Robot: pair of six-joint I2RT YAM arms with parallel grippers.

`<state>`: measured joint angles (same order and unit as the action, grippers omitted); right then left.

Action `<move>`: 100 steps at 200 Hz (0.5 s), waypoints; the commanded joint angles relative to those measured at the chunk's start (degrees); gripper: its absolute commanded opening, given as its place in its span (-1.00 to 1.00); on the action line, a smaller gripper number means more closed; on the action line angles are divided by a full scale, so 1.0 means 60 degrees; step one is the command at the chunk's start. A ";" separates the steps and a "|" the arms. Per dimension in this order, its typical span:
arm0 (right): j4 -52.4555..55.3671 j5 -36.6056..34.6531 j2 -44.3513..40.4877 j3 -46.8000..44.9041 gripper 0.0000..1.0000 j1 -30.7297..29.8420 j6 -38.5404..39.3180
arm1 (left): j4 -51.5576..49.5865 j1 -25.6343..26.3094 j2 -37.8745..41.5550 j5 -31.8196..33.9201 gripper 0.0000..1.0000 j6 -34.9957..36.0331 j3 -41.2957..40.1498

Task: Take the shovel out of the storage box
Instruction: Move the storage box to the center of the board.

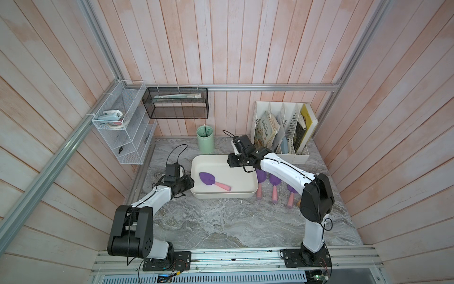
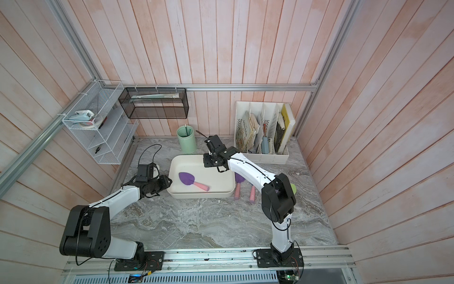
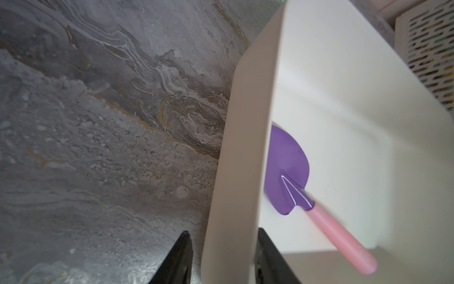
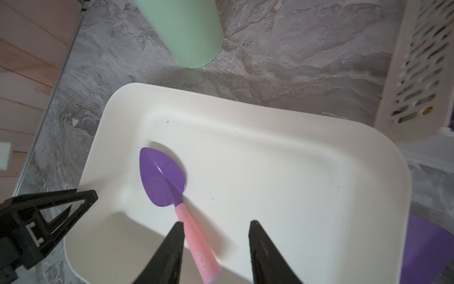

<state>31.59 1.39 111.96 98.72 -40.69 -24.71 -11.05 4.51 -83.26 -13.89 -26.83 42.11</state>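
- Shovel (image 1: 213,183): lies flat on the floor of the storage box (image 1: 221,195), in its left half in both top views. The purple blade is toward the left wall and the pink handle toward the lower right.
- Long axis: in both top views, a diagonal from upper left to lower right of the frame, parallel to no wall of the box.
- Right claw (image 4: 216,222): released and holding nothing, it hovers over the box near its upper rim in a top view.
- In the right wrist view, the handle runs down to the lower centre of the frame. It lies lengthwise in the jaw gap, just beside one finger (image 4: 172,248).
- Left claw (image 3: 223,236): straddles the left wall of the box, one finger outside and one inside. Whether it clamps the wall cannot be told.
- Judgement: the right claw is the free one and is lined up to close across the handle. A descent and a slight sideways correction appear necessary.
- Spare shovels (image 1: 274,186) lie on the table right of the box, outside it.
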 commanded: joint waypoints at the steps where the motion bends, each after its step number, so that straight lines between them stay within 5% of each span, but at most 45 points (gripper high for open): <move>1: 0.0607 0.0922 0.0838 0.0603 -0.09 -0.0227 0.0806 | 0.0144 -0.0024 -0.0167 0.0035 -0.38 0.0009 0.0010; 15: 0.1070 0.0802 0.1250 0.1012 -0.09 -0.0506 0.1310 | 0.0021 -0.0023 -0.0135 0.0311 -0.55 -0.0040 0.0028; 100: 0.1970 0.1238 0.2566 0.2320 -0.12 -0.1550 0.2270 | -0.0524 -0.0053 0.0426 0.1849 -0.73 -0.0212 -0.0117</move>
<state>41.69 6.11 126.89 110.39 -50.15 -12.95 -11.11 4.67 -82.70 -9.21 -27.00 42.11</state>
